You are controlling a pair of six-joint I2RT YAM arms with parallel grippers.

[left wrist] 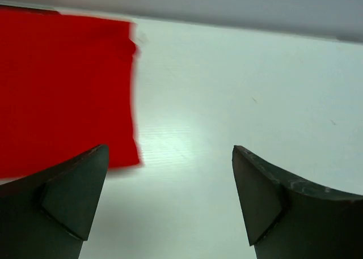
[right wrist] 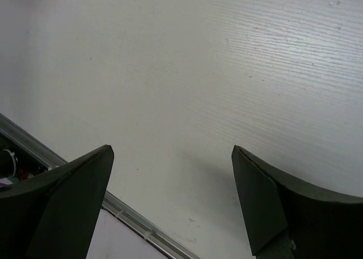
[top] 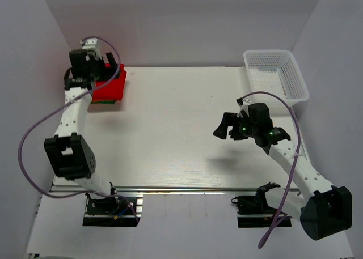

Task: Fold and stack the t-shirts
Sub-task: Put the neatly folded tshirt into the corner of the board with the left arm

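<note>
A folded red t-shirt (top: 110,88) lies on top of a stack at the table's far left corner, with a green edge (top: 105,102) showing beneath it. In the left wrist view the red t-shirt (left wrist: 62,89) fills the upper left. My left gripper (top: 111,63) is open and empty above the stack's far edge; in its own view (left wrist: 170,157) the fingers frame bare table beside the shirt. My right gripper (top: 226,126) is open and empty above the table's right middle; its own view (right wrist: 173,154) shows mostly bare table. No orange shirt shows.
A white mesh basket (top: 278,77) stands at the far right corner. A metal rail (top: 181,189) runs along the table's near edge, also seen in the right wrist view (right wrist: 130,213). White walls enclose the table.
</note>
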